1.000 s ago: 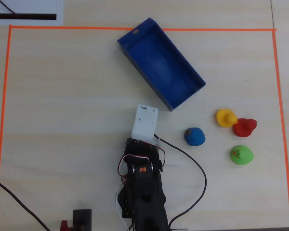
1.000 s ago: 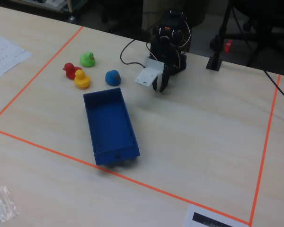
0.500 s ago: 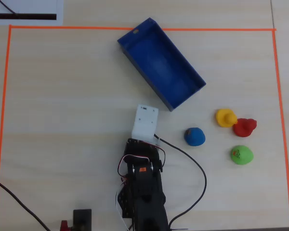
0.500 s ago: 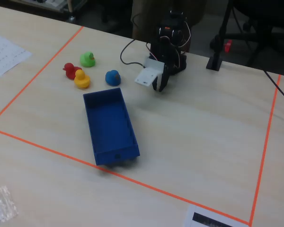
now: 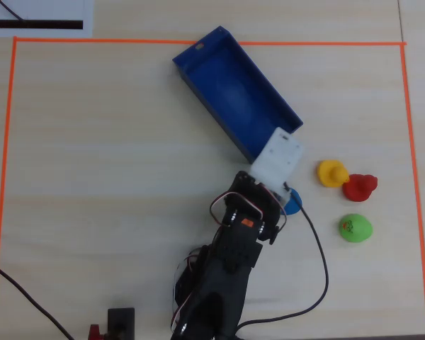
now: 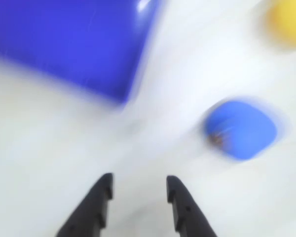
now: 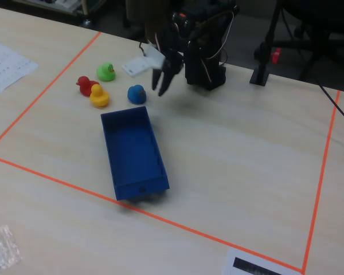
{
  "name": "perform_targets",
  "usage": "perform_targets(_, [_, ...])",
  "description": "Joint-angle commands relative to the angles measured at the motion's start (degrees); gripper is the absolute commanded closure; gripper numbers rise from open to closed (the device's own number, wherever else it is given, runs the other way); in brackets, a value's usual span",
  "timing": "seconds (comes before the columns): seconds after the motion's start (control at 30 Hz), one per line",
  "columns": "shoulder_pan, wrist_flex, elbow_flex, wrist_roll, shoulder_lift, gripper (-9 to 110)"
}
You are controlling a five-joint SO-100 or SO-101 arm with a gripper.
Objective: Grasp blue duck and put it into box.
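Gripper (image 6: 138, 190): bottom centre of the wrist view, fingers parted, holding nothing.
Blue duck (image 6: 240, 129): right of centre, off the gripper's line, probably unreached; the view is blurred.
Box (image 7: 134, 152): centre of the fixed view, open-topped to receive the duck.
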Motion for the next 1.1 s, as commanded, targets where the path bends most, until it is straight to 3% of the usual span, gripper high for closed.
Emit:
perform_targets(0.0, [8.88, -4.04, -9.14, -1.41, -4.57, 83])
perform_targets(0.2, [17.14, -10.37, -12.39, -5.10, -10.11, 73])
perform_targets(0.43, [23.03, -26.10, -4.04, -9.76, -14.33, 68])
perform_targets(0.73, [23.55, -41.75, 10.72, -13.62, -15.21, 67])
perform_targets(1.07, [22.32, -47.11, 18.72, -14.33, -14.06, 65])
